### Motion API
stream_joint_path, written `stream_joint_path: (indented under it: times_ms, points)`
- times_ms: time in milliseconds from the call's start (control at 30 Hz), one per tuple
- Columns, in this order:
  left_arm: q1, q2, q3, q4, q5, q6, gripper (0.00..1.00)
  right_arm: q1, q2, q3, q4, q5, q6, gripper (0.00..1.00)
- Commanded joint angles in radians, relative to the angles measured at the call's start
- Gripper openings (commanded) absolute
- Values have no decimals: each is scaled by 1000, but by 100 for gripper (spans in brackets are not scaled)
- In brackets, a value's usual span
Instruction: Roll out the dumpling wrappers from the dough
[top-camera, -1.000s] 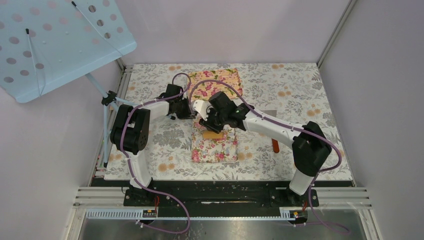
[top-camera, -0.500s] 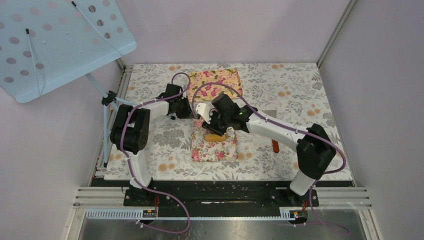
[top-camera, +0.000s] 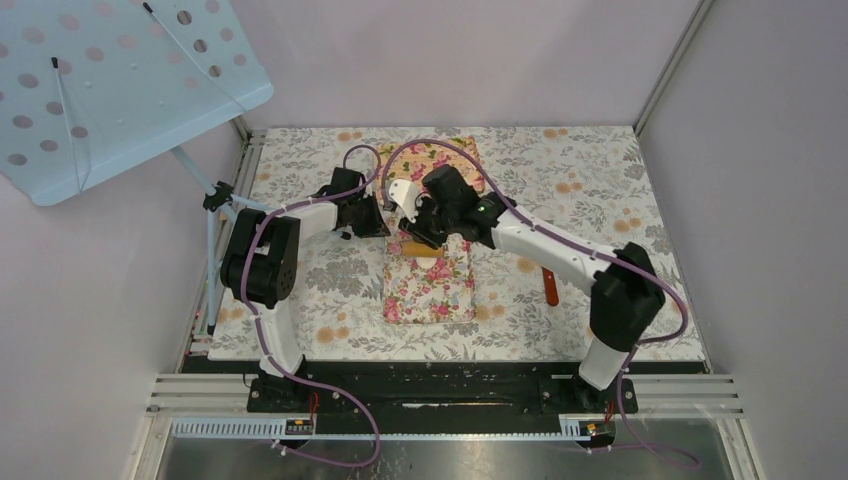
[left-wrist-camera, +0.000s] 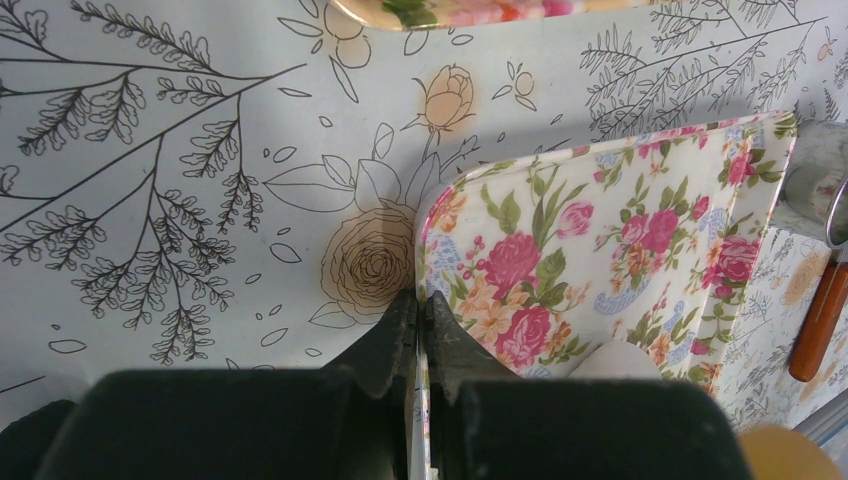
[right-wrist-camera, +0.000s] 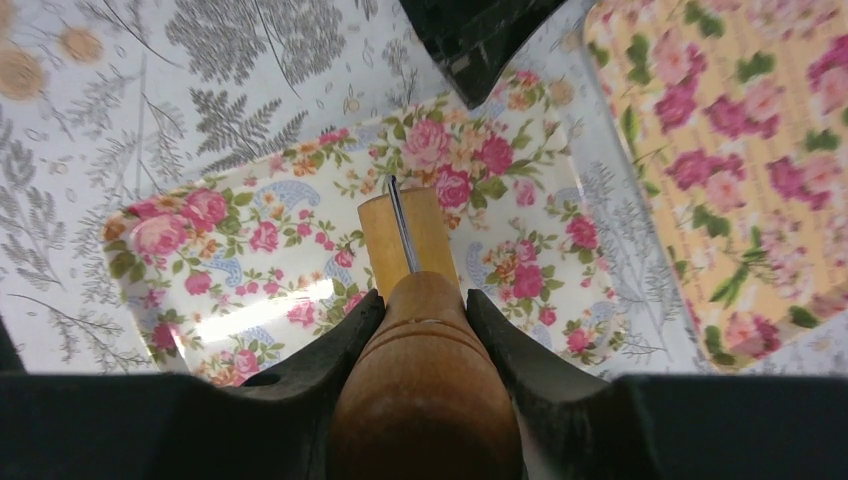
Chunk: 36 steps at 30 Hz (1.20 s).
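From above you see only a sliver of the wooden roller (top-camera: 420, 249): the right arm (top-camera: 540, 250) covers the rest and the far end of the floral tray (top-camera: 430, 290), so you cannot tell what lies there. In the left wrist view a pale rounded shape (left-wrist-camera: 615, 360) sits half hidden behind the camera's own housing, too little to name. The orange-handled tool (left-wrist-camera: 820, 320) is cut off by the right edge.

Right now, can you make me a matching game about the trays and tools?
1 rolling pin
2 white tray
3 yellow tray
4 orange-handled tool

A pinched at its edge by the left jaws
B on the table, right of the white tray
C held in the right jaws
D at the far end of the table

Pairs: 1-C, 2-A, 3-D, 4-B.
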Motion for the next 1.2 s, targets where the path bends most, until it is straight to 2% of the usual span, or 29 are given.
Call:
stream_joint_path:
  times_ms: [0,167,500,1167]
  points:
    - [2,33,-15,-27,-8,33,0,-30,77,13,32,-1,-1,0]
    - [2,34,-14,-27,-6,33,0,-36,84,-57,31,-60,-14,0]
    - [2,34,-14,-29,-6,33,0,-36,144,-137,24,-48,-14,0]
    - [2,34,-13,-30,-1,33,0,-39,170,-154,11,-61,-18,0]
